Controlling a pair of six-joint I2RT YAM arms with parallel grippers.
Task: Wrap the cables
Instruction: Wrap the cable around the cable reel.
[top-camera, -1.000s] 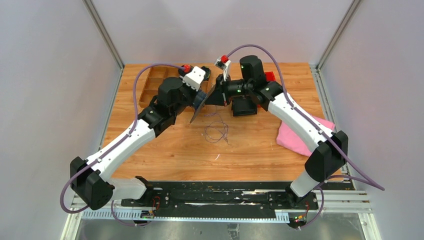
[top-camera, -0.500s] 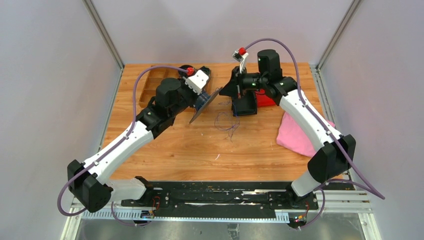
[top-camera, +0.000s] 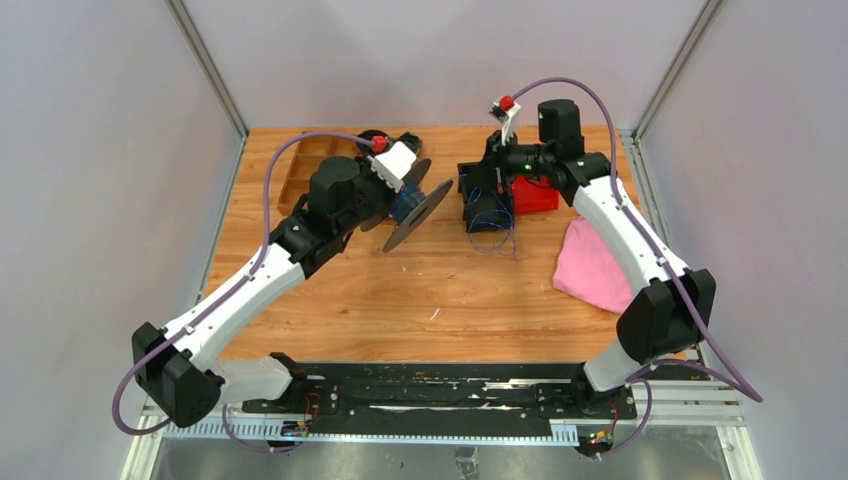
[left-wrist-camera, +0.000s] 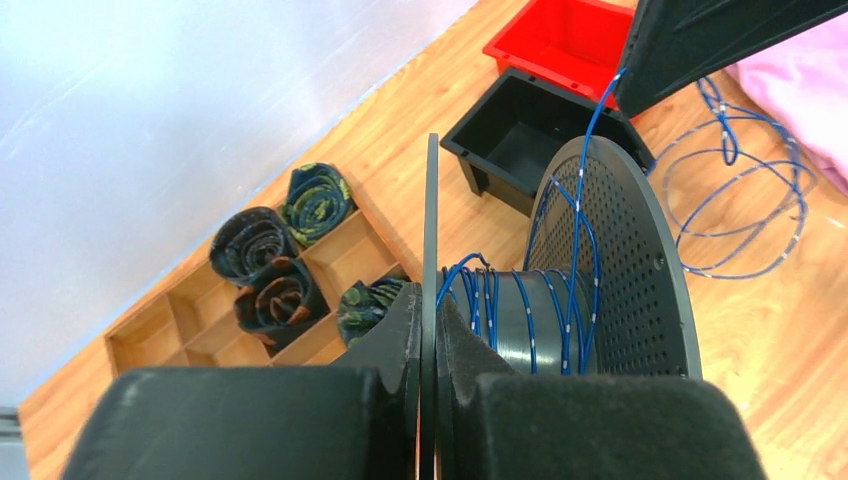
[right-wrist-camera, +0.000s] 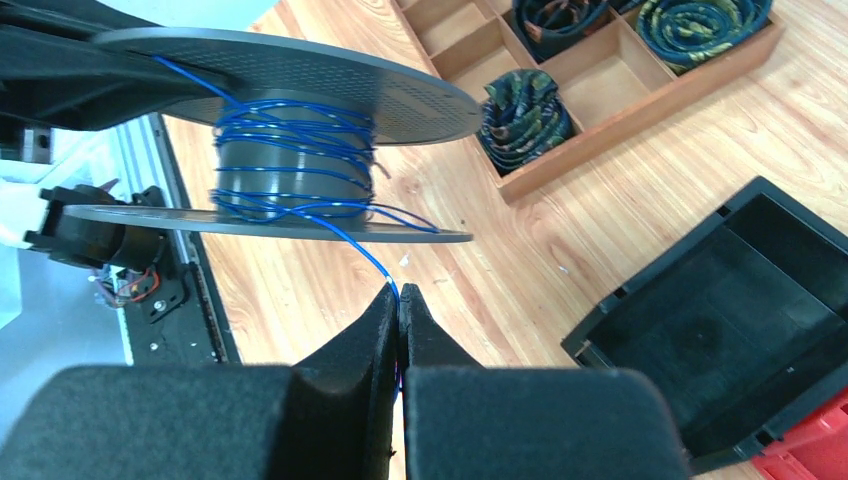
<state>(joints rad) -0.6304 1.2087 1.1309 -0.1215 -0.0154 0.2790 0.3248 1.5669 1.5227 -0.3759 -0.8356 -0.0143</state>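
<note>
A grey spool is held by my left gripper, which is shut on one flange. Thin blue cable is wound loosely round the core. In the right wrist view the spool shows side-on, with the cable running from it into my right gripper, shut on the cable. The right gripper is just right of the spool. Loose cable loops hang in the air below it; they also show in the left wrist view.
A black bin and a red bin sit under the right wrist. A pink cloth lies at the right. A wooden divided tray with rolled bundles is at the back left.
My right gripper has moved right and back, away from the spool, drawing the cable out. The loose loops have moved right under it. The spool has turned in the left gripper.
</note>
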